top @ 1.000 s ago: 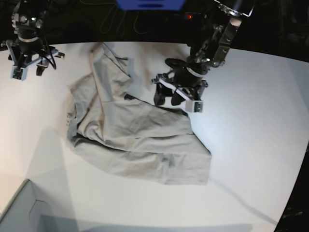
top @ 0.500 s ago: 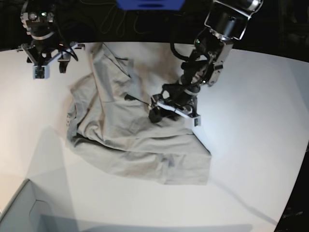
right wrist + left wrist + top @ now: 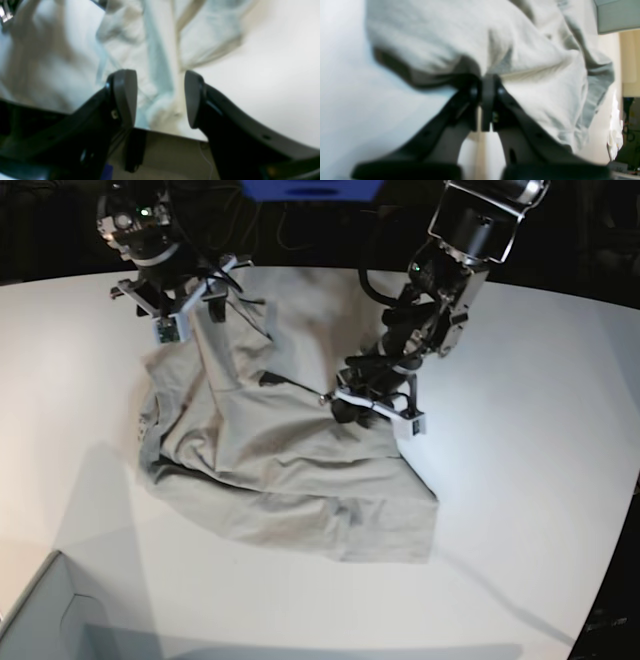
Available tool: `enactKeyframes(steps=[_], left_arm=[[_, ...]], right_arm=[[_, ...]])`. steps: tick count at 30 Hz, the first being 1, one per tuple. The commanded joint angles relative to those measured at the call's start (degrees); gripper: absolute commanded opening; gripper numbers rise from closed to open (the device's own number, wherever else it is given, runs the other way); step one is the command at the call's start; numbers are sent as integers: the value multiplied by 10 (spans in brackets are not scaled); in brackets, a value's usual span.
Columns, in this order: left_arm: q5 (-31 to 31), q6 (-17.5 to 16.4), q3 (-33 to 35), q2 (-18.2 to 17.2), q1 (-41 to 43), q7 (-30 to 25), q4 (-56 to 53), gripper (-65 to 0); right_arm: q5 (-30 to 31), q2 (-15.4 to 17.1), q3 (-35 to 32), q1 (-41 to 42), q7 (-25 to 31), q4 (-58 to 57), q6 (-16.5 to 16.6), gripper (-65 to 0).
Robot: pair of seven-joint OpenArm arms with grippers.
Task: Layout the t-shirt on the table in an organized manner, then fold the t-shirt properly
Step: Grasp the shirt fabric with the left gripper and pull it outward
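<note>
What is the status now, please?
Left gripper shut on the crumpled light grey-beige cotton t-shirt. Right gripper open over its far edge. Nothing in the way on the white table.

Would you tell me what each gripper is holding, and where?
The left gripper pinches the t-shirt at a fabric edge. The right gripper holds nothing.
</note>
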Motion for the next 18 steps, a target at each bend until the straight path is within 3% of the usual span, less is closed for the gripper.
enactKeyframes(steps=[1, 8, 12, 14, 17, 18], left_arm=[[-2, -3, -8, 2, -8, -8, 22, -650], [-2, -3, -54, -17, 42, -8, 124, -650], [-2, -3, -55, -49, 62, -9, 174, -650], [-2, -3, -56, -57, 71, -9, 195, -650], [-2, -3, -90, -74, 94, -9, 228, -650], [-2, -3, -102, -77, 101, -9, 236, -650]], right_arm=[[2, 4, 0, 10, 15, -11, 4, -342], [2, 5, 0, 65, 17, -114, 4, -344], [2, 3, -15, 68, 16, -128, 6, -365], [2, 6, -39, 69, 16, -136, 6, -432], [2, 11, -45, 69, 16, -134, 6, -623], [2, 11, -44, 69, 16, -132, 6, -650]])
